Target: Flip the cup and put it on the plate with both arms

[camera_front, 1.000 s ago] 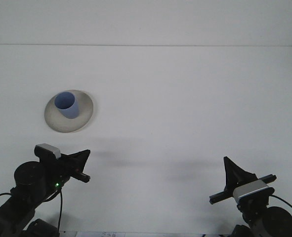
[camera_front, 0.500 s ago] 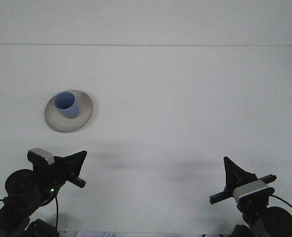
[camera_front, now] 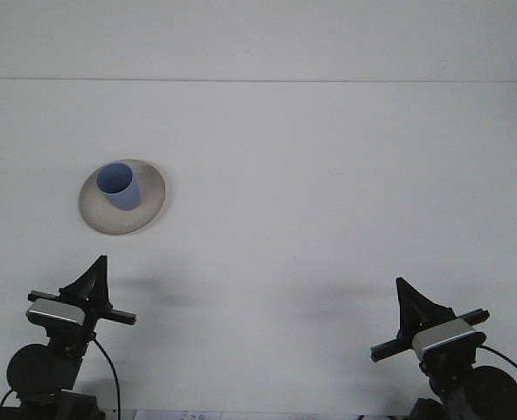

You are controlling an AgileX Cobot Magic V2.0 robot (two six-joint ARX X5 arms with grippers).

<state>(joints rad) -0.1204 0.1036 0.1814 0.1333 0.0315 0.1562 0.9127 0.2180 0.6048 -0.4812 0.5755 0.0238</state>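
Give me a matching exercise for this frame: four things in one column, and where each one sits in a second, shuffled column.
Things:
1. blue cup
2. grey plate
3. left gripper
4. right gripper

Places:
A. near edge of the table, right corner, holding nothing
B. standing upright, mouth up, on the plate
C. near edge of the table, left corner, below the plate in the picture
D. flat on the white table, left of the middle, under the cup

Pairs: 1-B, 2-D, 3-C, 4-A
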